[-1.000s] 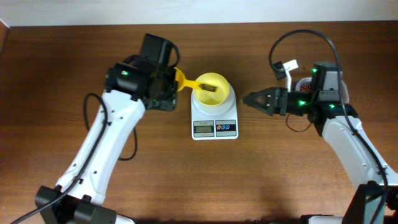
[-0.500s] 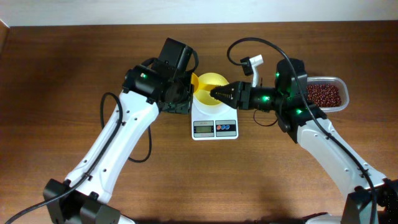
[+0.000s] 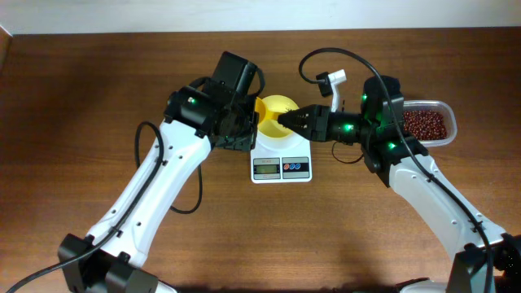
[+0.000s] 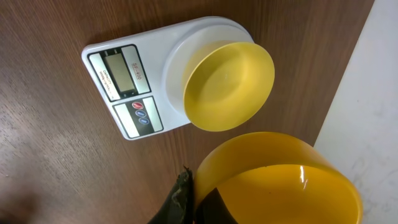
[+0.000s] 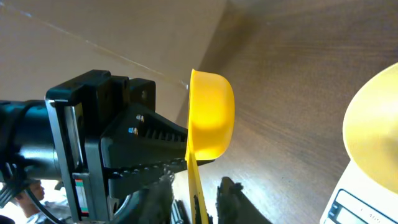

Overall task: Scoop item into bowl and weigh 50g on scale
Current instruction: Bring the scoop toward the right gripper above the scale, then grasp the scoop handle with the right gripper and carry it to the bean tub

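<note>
since a second before, you had swung the right end effector [image 3: 285,120] in from the right of the scale [image 3: 281,167] until its tips sat over the right rim of the bowl [image 4: 229,87]. its jaws had drawn in from wide to a narrow gap. that move uncovered the clear tub [image 3: 450,126] at the right of the desk [image 3: 98,65]. you had also carried the left end effector [image 3: 249,120] and its scoop [image 5: 211,118] rightward, to just beside the bowl's left edge.

the scoop was glossy deep-yellow plastic, a round cup on a thin flat handle, edge-on from the right wrist. your left end effector was closed tight on it with ribbed black fingers. your right jaws stood partly open astride the handle's thin strip, with a sliver of gap on one side, so they were not clamped.

the bowl was paler yellow, smooth, round and shallow. it sat on the round platform at the back of the white rectangular scale, whose grey display and red and blue buttons faced front. the beans [image 3: 423,124], tiny dark red-brown ovals, lay in the rounded-rectangular tub, well apart from the bowl.
</note>
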`<state>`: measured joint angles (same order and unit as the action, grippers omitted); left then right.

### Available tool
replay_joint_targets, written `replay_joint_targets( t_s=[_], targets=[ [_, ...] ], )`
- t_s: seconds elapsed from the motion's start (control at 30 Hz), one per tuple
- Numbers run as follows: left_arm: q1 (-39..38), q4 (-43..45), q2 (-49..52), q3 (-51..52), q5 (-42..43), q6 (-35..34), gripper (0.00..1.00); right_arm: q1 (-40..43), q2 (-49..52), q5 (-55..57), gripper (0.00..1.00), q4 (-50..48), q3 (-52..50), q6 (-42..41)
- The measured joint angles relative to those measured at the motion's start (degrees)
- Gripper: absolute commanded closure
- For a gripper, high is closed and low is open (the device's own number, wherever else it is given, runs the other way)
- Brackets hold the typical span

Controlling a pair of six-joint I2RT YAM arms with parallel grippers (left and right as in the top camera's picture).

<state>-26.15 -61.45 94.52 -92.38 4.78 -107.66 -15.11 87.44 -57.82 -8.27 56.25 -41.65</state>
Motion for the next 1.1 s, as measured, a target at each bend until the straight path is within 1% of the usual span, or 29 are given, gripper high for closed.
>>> replay_joint_targets(
  t_s=[0.03, 0.07, 0.17, 0.2, 0.23, 0.27, 0.3, 0.57, 0.63, 0.73, 0.87, 0.9, 0.97, 1.1],
  targets=[
    [-0.04, 0.00, 0.00, 0.00, -0.02, 0.00, 1.00, 0.00, 0.00, -0.02, 0.94, -0.11, 0.00, 0.13],
    [-0.11, 0.02, 0.00, 0.00, 0.00, 0.00, 1.00, 0.00, 0.00, 0.11, 0.96, -0.02, 0.00, 0.07],
    [-0.20, 0.02, 0.02, 0.00, -0.04, 0.00, 0.99, 0.00, 0.00, 0.15, 0.96, -0.15, 0.00, -0.13],
    [-0.20, 0.02, 0.02, 0.00, -0.02, 0.00, 0.84, 0.00, 0.00, 0.15, 0.96, -0.17, 0.00, -0.13],
    [-0.20, 0.02, 0.02, 0.00, -0.04, 0.00, 0.53, 0.00, 0.00, 0.15, 0.96, -0.15, 0.00, -0.20],
    [-0.24, 0.04, 0.04, 0.00, -0.04, -0.55, 0.12, 0.00, 0.00, 0.20, 0.96, -0.24, 0.00, -0.13],
    [-0.33, 0.04, 0.09, 0.00, 0.00, -0.26, 0.01, 0.00, 0.00, 0.20, 0.96, -0.13, 0.00, -0.11],
    [-0.42, 0.02, 0.11, 0.00, 0.02, 0.11, 0.01, 0.00, 0.00, 1.90, 0.96, 0.00, 0.00, 0.04],
    [-0.42, 0.02, 0.11, 0.00, 0.00, 2.34, 0.01, 0.00, 0.00, 3.61, 0.96, 0.48, 0.00, 0.74],
    [-0.39, 0.02, -0.35, 0.00, 0.00, 4.44, 0.01, 0.00, 0.00, 6.86, 0.96, 3.78, 0.00, 1.99],
    [0.79, -0.42, -5.27, 0.00, 0.22, 10.32, 0.01, 0.00, 0.00, 10.80, 0.96, 7.98, 0.00, 6.64],
    [0.92, -1.16, -6.45, 0.00, -0.04, 10.91, 0.01, 0.00, 0.00, 11.61, 0.96, 8.37, 0.00, 7.39],
    [1.05, -3.54, -8.24, 0.00, -1.95, 11.96, 0.01, 0.00, 0.00, 14.38, 0.96, 9.66, 0.00, 9.62],
    [1.05, -8.92, -8.61, -0.02, -8.81, 12.55, 0.01, 0.00, 0.00, 18.62, 0.96, 10.93, 0.00, 11.67]
  ],
)
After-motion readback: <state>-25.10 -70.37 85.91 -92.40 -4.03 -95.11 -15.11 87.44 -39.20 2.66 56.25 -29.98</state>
